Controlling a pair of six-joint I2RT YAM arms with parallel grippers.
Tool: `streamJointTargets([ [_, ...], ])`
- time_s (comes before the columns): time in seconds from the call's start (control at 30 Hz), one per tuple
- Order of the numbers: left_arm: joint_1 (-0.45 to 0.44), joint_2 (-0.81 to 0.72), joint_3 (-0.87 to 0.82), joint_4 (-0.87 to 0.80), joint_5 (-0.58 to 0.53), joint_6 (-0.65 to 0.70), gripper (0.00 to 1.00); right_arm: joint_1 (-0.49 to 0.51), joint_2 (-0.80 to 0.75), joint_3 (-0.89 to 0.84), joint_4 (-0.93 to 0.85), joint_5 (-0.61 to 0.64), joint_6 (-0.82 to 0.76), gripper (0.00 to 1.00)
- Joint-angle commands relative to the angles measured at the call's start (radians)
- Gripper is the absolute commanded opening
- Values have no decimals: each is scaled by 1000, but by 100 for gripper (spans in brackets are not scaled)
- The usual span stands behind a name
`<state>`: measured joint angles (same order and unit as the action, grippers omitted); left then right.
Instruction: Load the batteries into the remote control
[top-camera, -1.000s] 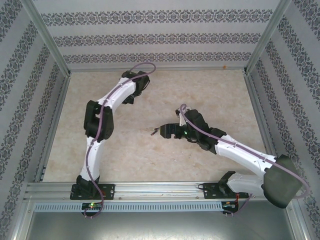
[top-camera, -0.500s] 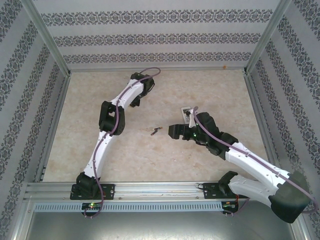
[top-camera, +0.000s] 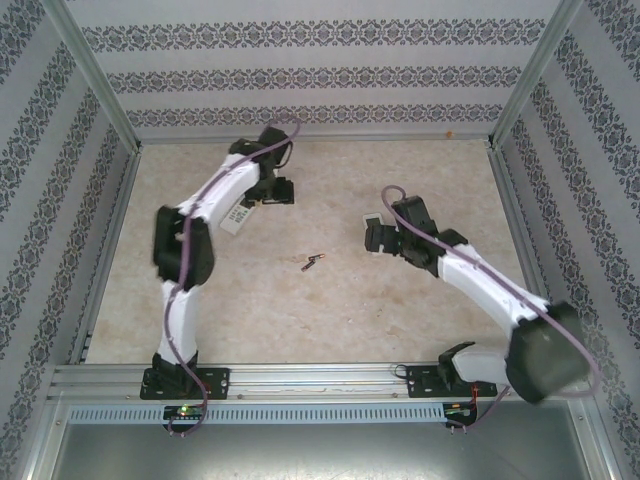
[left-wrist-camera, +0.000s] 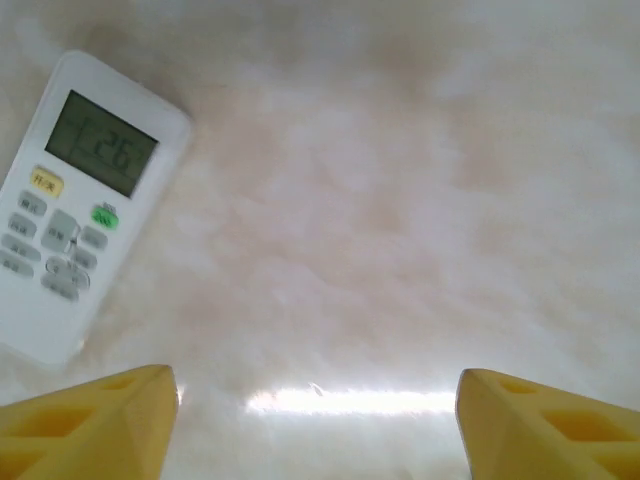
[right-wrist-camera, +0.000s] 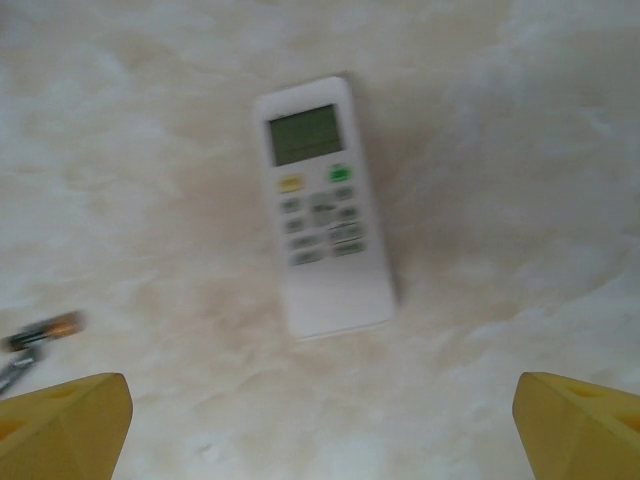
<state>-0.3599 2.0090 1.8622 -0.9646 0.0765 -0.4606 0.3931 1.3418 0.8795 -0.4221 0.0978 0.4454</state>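
**Two arms over a marbled table:** A beige marbled table (top-camera: 400, 310) stands inside a booth of aluminium posts (top-camera: 102, 90), and its walls are hung with banded floral wallpaper (top-camera: 320, 80). A metal rail (top-camera: 320, 378) at the near edge carries both arm bases.

From above, the left gripper (top-camera: 277, 192) hangs over the far-left part of the table and the right gripper (top-camera: 372, 240) over the middle-right. The batteries (top-camera: 313, 263) lie on bare tabletop between the two. They are nearer the right gripper and touch neither.

In the overhead view the two remotes are small white slivers, partly covered by the arms. The wrist cameras show them plainly. The left-hand remote (left-wrist-camera: 75, 210) lies face up with its screen and buttons showing. It sits ahead and to the left of the left gripper's yellow fingertips (left-wrist-camera: 90, 425), well clear of them. The right-hand remote (right-wrist-camera: 322, 205) also lies face up, ahead of the right gripper and roughly centred on the gap between its fingers, without touching them.

In the right wrist view the batteries sit at the left edge, to the left of that remote and near one fingertip. Motion blur makes their number hard to tell, though there appear to be two.

Both grippers are spread wide, with only bare tabletop between the fingers and nothing held.
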Motion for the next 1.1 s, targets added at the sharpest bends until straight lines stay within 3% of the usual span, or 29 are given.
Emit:
streamJointTargets([
  [0.0,5,-254,-211,304,226,-41,81,-27,149,87,-20,21,-125,98],
  [0.2,7,-600,-691,715,414,-185,86,-49,429,228,-11,-74,-166,91],
  [0.33,7,-674,-778,700,426,-214,86,-45,517,268,-22,-86,-171,80],
  [0.4,7,-682,-798,690,431,-237,86,-40,527,274,-28,-73,-174,66],
  [0.47,7,-672,-804,686,448,-265,86,-34,503,269,-30,-74,-179,51],
  [0.53,7,-655,-809,712,485,-307,86,-24,436,245,-9,-116,-179,44],
  [0.7,-22,-583,-813,890,610,-433,86,37,197,106,182,-494,-79,43],
  [0.87,-71,-503,-746,851,582,-416,86,169,80,66,246,-578,-54,44],
  [0.97,-79,-466,-735,858,585,-435,76,229,53,69,268,-607,-54,45],
  [1.07,-83,-456,-740,875,584,-454,50,266,51,92,253,-619,-72,46],
])
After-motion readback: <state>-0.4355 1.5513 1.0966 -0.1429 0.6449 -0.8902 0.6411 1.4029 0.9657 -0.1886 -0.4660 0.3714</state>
